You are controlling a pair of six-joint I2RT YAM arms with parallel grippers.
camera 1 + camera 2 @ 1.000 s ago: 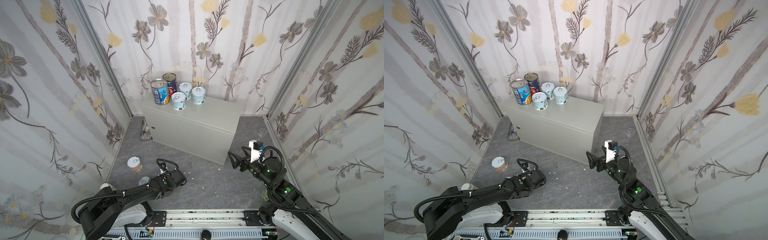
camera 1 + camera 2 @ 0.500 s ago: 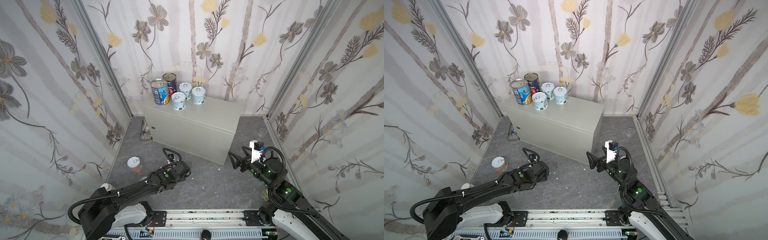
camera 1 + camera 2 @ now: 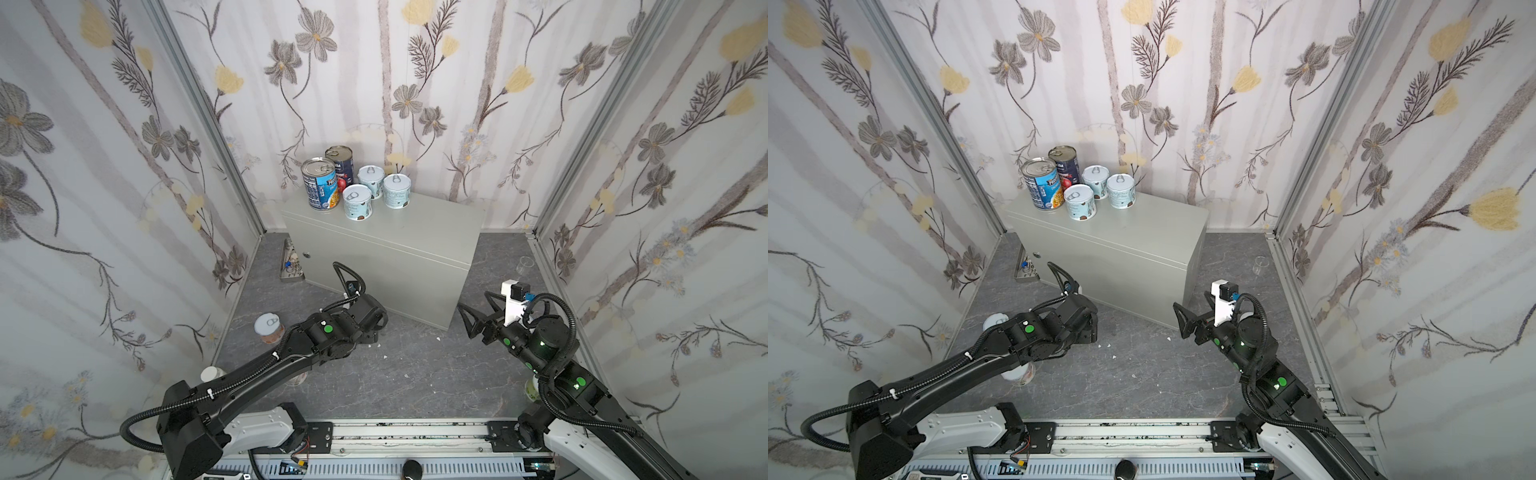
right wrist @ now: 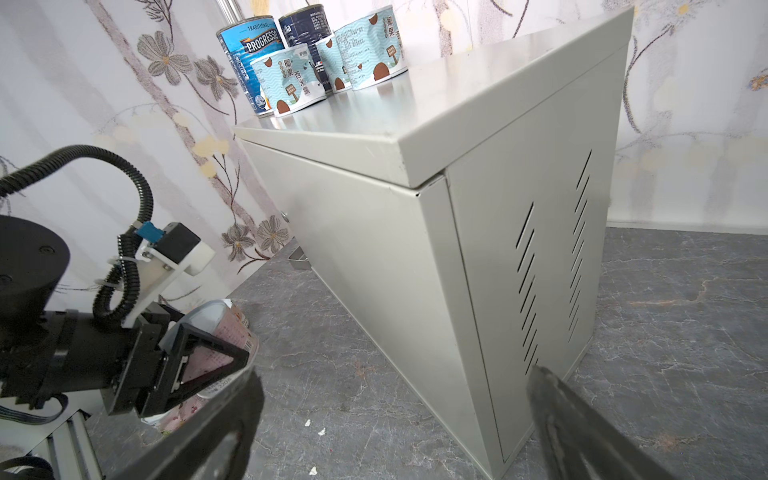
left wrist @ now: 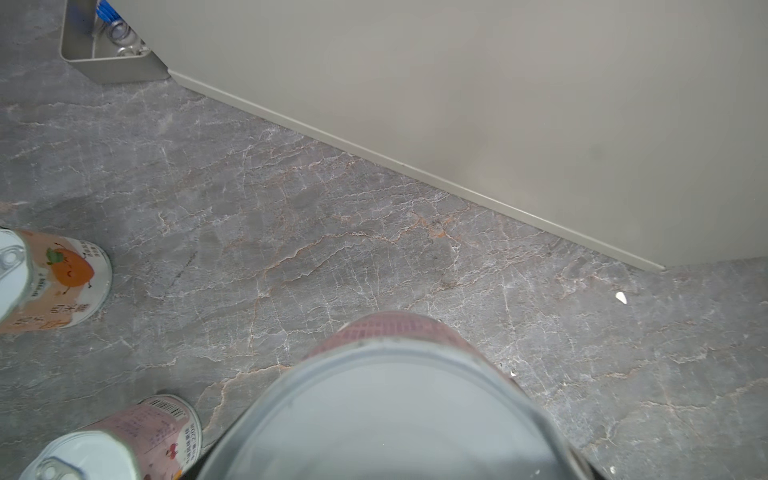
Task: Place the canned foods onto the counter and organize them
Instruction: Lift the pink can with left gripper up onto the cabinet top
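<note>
Light-grey counter (image 3: 415, 232) askew at the back of the marbled floor (image 3: 415, 374). Near its front face, left gripper (image 4: 220, 345), fingers pinching a pink short can (image 5: 395, 415) by the sides; long axis tilted off upright, pale lid toward the wrist camera, base down and away. Off the counter's right front corner, right gripper (image 3: 478, 309), fingers spread wide, nothing between. On the counter's left rear corner, upright, lids skyward: blue tall can (image 3: 319, 185), navy-red tall can (image 3: 341, 164), three teal short cans (image 3: 357, 202). Upright on the floor: orange short can (image 3: 268, 328), second pink can (image 5: 124, 436).
</note>
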